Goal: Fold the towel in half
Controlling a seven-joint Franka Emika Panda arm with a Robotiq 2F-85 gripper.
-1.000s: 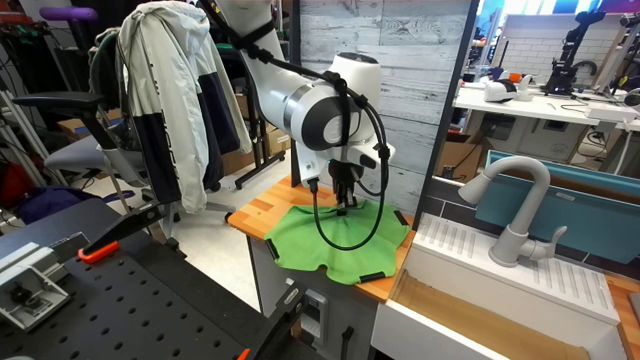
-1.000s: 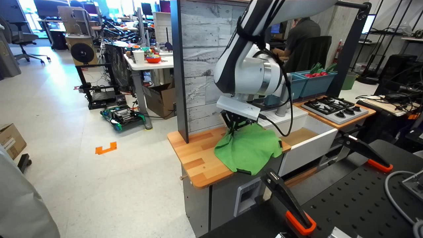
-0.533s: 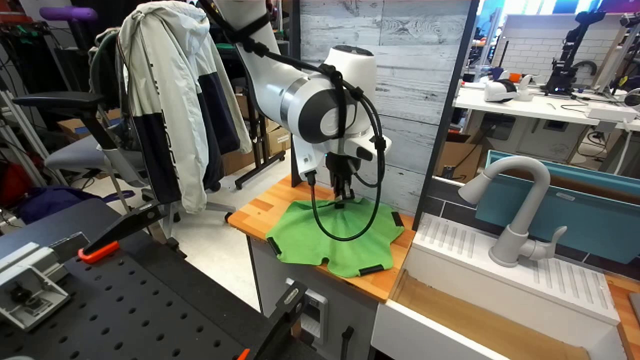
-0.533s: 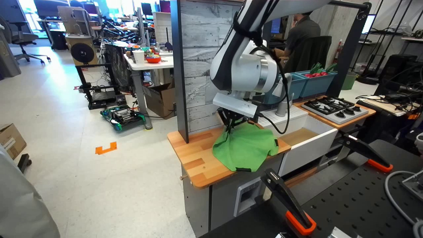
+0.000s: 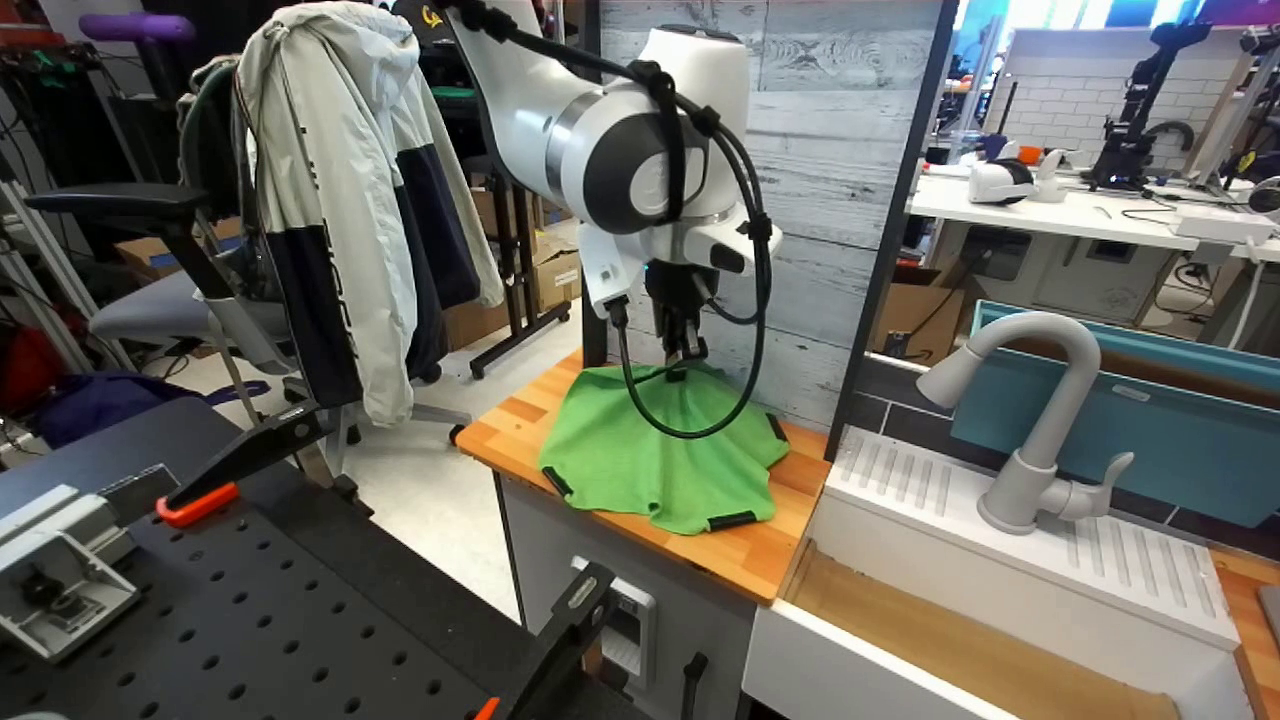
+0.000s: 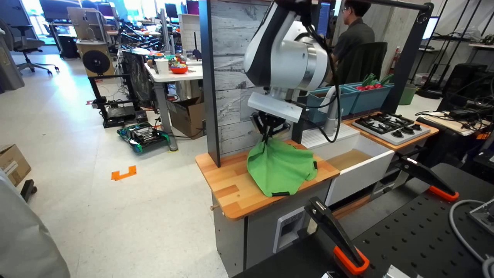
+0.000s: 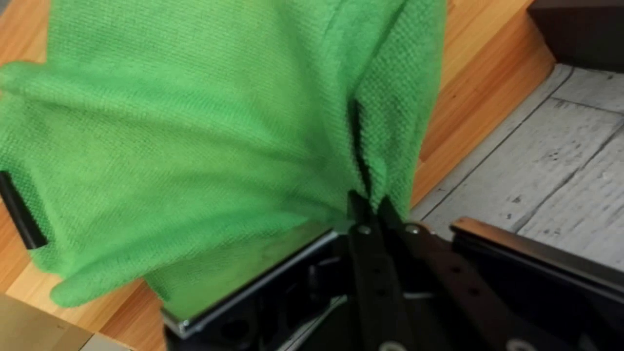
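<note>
The green towel (image 5: 655, 455) with black corner patches lies on the wooden counter, tented up towards my gripper. It shows creased in an exterior view (image 6: 283, 168) and in the wrist view (image 7: 195, 141). My gripper (image 7: 374, 208) is shut on a pinch of the towel at its wall-side part. Both exterior views show the gripper (image 5: 680, 368) (image 6: 265, 139) holding this part a little above the counter. Folds spread from the fingertips. Two patches lie near the counter's front edge. The pinched cloth between the fingers is mostly hidden.
The wooden counter (image 6: 235, 189) has a grey wood-look panel (image 5: 800, 200) behind it. A white sink (image 5: 900, 620) with a grey faucet (image 5: 1030, 470) adjoins it. Black clamps (image 6: 335, 231) stand on the dark perforated table in front.
My gripper has risen and moved towards the panel, still pinching the towel. The towel has slid back with it, and its front edge, earlier over the counter's front, is now nearer the counter top.
</note>
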